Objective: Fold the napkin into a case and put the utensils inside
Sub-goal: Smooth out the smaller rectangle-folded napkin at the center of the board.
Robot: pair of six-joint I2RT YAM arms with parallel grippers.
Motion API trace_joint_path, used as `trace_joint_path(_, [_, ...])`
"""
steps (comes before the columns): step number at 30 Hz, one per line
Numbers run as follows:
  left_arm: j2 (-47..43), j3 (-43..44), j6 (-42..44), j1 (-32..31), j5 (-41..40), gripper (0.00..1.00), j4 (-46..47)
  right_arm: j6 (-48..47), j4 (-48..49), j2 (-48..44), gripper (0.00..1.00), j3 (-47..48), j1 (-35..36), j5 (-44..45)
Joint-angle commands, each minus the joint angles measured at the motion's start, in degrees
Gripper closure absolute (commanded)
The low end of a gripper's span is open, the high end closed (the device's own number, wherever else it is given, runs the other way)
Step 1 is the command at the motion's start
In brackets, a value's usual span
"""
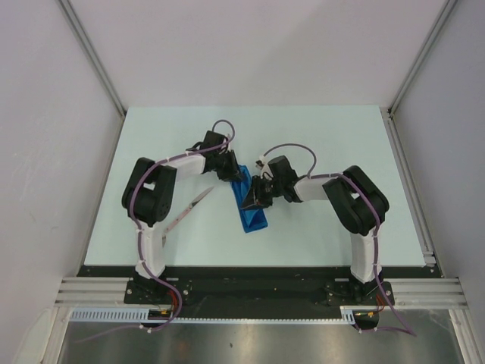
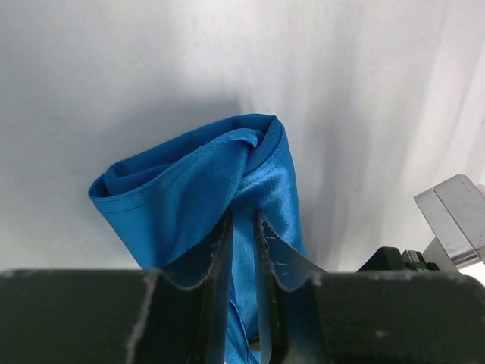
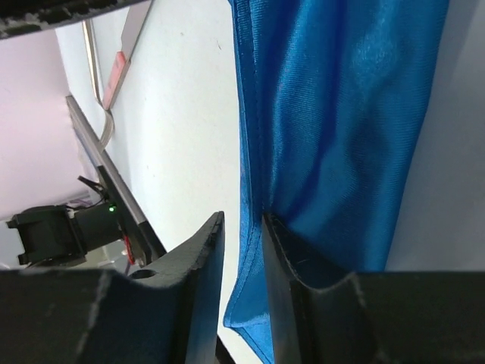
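Left tool (image 2: 242,221) pinches napkin, right tool (image 3: 242,221) part open at its edge; utensils (image 1: 193,205) outside.

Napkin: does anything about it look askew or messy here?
Yes. The napkin is not a flat fold. At the end pinched by the left pincer it is bunched and twisted into loose loops. The right pincer is part open at its long edge. The cutlery lies apart from it, not inside.

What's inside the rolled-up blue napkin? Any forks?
Only more blue cloth shows in the open end of the napkin; folds hide the rest. The utensils lie outside it on the table.
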Motion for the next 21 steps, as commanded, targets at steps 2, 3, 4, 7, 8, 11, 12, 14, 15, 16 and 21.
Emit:
trace_joint_path(2, [-8.8, 1.4, -2.7, 0.4, 0.3, 0.72, -1.4, -8.9, -13.2, -2.8, 0.65, 3.9, 1.0, 8.5])
trace_joint_path(3, [-13.2, 1.1, -3.8, 0.5, -1.3, 0.70, -2.1, -10.1, -17.7, -3.7, 0.64, 6.1, 1.4, 10.8])
trace_joint_path(4, [-15.8, 0.5, -4.3, 0.5, -1.8, 0.69, -2.6, -11.2, -19.8, -4.3, 0.62, 7.0, 1.6, 12.3])
trace_joint_path(7, [-26.9, -3.0, -5.9, 1.6, -4.5, 0.59, -3.1, -15.0, -28.5, -6.2, 0.56, 11.1, 3.4, 19.0])
trace_joint_path(8, [-29.9, -3.9, -6.4, 2.5, -4.9, 0.55, -4.2, -15.9, -30.9, -6.2, 0.52, 12.5, 3.9, 20.9])
trace_joint_path(11, [-39.9, -7.6, -8.4, 3.9, -6.4, 0.53, -7.8, -18.1, -40.9, -5.1, 0.44, 17.8, 6.4, 29.5])
trace_joint_path(12, [-42.0, -9.5, -9.7, 4.0, -7.1, 0.52, -8.9, -18.4, -44.8, -4.8, 0.43, 18.9, 7.0, 34.1])
trace_joint_path(14, [-49.2, -12.2, -11.7, 4.0, -8.5, 0.52, -10.9, -18.6, -47.6, -3.8, 0.38, 22.0, 9.4, 38.3])
trace_joint_path(15, [-52.1, -15.2, -12.3, 4.0, -8.9, 0.52, -11.2, -18.6, -49.0, -3.5, 0.37, 22.8, 10.1, 40.7])
trace_joint_path(16, [-56.5, -16.6, -13.0, 4.0, -10.0, 0.51, -11.7, -18.3, -49.5, -3.0, 0.36, 23.5, 10.7, 41.4])
trace_joint_path(21, [-66.4, -21.8, -14.3, 4.0, -12.4, 0.49, -15.4, -17.0, -53.3, 2.2, 0.34, 30.0, 14.5, 47.5])
